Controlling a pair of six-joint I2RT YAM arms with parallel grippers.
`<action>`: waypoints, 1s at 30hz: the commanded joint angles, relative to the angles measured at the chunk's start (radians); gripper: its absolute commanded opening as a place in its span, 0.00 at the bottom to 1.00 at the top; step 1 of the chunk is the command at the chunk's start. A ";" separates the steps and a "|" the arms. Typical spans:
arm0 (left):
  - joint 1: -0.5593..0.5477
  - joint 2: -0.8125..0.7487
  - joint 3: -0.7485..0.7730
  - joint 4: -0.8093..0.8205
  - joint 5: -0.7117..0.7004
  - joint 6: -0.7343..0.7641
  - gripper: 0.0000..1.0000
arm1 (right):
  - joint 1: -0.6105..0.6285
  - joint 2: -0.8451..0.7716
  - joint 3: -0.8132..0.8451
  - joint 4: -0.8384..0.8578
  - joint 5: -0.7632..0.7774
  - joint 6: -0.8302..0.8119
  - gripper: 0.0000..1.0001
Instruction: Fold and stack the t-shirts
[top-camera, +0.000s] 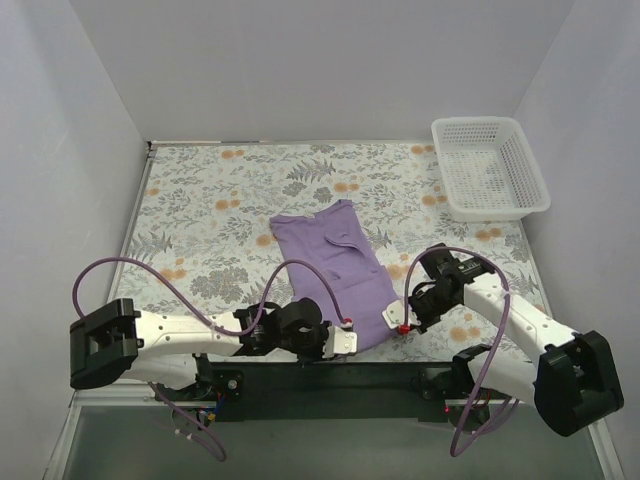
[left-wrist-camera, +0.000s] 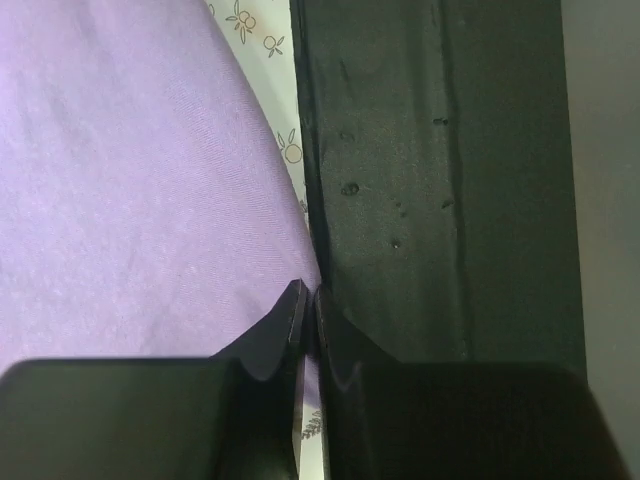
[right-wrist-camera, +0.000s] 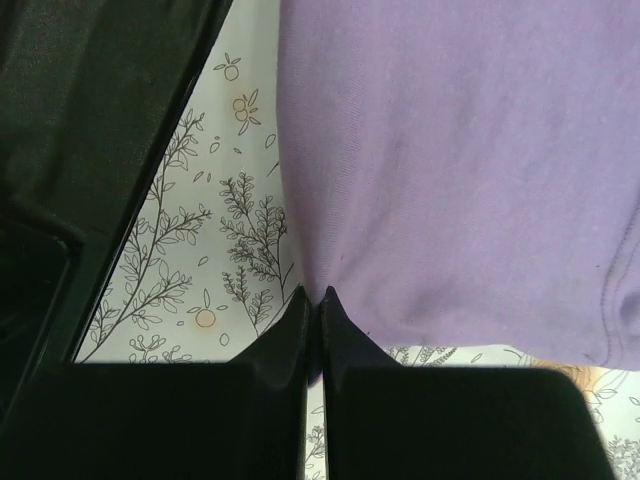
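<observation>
Purple cotton, the t-shirt (top-camera: 330, 270) lies flat as a long strip, well apart from the white basket (top-camera: 500, 210), to its left and nearer the arms. Your left gripper (top-camera: 348, 338) sits at the hem corner farthest from the basket, your right gripper (top-camera: 398, 322) at the corner on the basket's side. Both pairs of fingers are pressed together, seemingly pinching the cloth edge. I think this lets you lift the hem evenly for a fold.
</observation>
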 joint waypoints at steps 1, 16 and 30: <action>0.003 -0.005 0.023 -0.094 0.057 -0.021 0.00 | -0.005 -0.013 0.035 -0.048 -0.009 0.026 0.01; 0.814 0.190 0.147 0.286 0.211 0.136 0.00 | -0.005 0.853 1.084 0.015 -0.061 0.510 0.01; 0.933 0.481 0.316 0.542 -0.002 0.097 0.00 | -0.010 1.178 1.405 0.375 0.051 0.891 0.01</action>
